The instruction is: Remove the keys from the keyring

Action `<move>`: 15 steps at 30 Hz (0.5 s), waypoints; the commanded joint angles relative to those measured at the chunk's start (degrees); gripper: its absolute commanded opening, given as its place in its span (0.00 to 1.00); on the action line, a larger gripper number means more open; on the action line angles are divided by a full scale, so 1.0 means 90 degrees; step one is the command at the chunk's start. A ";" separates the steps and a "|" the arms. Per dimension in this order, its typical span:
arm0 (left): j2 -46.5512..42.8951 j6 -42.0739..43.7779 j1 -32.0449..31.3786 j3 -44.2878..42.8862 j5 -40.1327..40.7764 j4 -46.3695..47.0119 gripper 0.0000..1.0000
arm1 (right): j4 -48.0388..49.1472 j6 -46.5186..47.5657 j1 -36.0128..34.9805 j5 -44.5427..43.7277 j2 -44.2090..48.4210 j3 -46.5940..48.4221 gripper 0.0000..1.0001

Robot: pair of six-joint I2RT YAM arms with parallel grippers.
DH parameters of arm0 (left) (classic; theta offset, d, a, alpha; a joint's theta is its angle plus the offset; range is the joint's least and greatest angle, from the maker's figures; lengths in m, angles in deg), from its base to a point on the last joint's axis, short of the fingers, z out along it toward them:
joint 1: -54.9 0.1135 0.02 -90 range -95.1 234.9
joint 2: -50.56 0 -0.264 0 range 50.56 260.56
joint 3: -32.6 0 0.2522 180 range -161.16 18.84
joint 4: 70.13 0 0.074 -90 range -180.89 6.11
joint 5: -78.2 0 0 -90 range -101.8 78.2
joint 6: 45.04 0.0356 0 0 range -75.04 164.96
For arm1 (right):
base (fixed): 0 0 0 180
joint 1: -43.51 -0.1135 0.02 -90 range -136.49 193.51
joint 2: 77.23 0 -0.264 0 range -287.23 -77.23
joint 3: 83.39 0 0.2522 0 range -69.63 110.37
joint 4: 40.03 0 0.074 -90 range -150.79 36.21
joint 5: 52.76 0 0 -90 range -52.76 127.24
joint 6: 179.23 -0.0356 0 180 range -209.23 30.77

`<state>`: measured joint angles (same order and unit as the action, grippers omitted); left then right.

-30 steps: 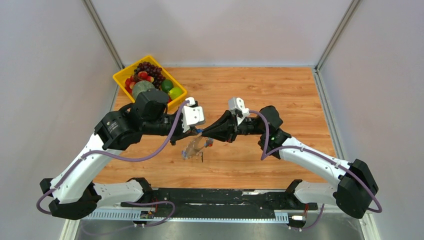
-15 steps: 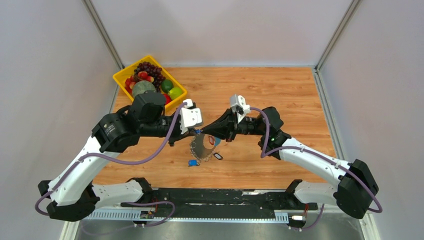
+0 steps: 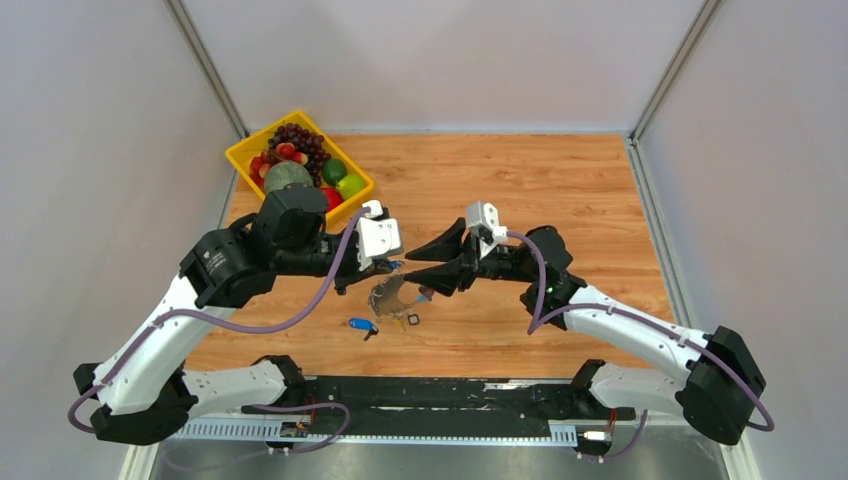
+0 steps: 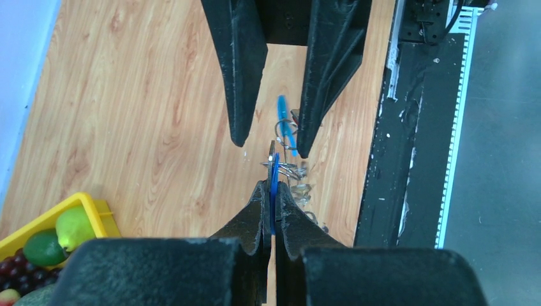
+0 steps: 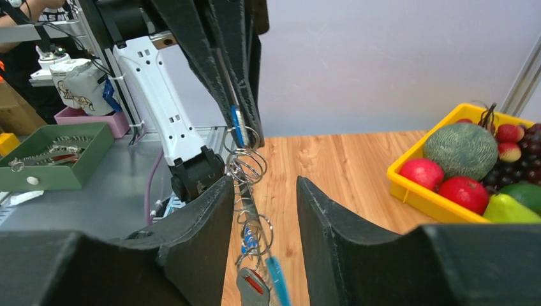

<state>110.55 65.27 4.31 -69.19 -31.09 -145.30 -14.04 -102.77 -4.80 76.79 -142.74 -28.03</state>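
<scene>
The keyring [image 3: 386, 294], a floppy loop of grey wire rings and a blue band, hangs from my left gripper [image 3: 384, 270]. That gripper is shut on the blue band [image 4: 274, 180]. My right gripper [image 3: 424, 264] is open, its jaws standing either side of the hanging loop [image 5: 244, 167] without gripping it. A red-tagged key [image 5: 251, 285] and a blue-tagged key [image 5: 249, 239] dangle low on the loop. One blue-tagged key [image 3: 360, 325] also hangs from the loop, and a small dark-tagged one [image 3: 411, 320] shows by the loop's lower end.
A yellow basket [image 3: 240, 155] of fruit stands at the back left, also in the right wrist view [image 5: 408, 186]. The black base rail [image 3: 440, 395] runs along the table's near edge.
My right gripper has opened and let go of the keyring. The loop now hangs from the left gripper alone. The blue-tagged keys still hang on the loop.
</scene>
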 commanded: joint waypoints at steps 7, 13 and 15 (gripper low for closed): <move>-0.0104 0.0140 -0.0038 -0.0048 -0.0361 0.0404 0.00 | -0.0110 0.0659 -0.0128 0.0085 -0.0025 0.0393 0.46; -0.0087 0.0155 -0.0041 -0.0040 -0.0545 0.0412 0.00 | -0.0083 0.0723 -0.0279 0.0366 -0.0181 0.0524 0.45; -0.0059 0.0146 -0.0034 -0.0043 -0.0586 0.0416 0.00 | -0.0111 0.0728 -0.0325 0.0501 -0.0233 0.0572 0.43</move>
<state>110.55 65.27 4.29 -69.16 -33.67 -145.36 -15.40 -97.59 -6.77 77.89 -143.99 -25.69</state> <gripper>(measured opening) 0.017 0.448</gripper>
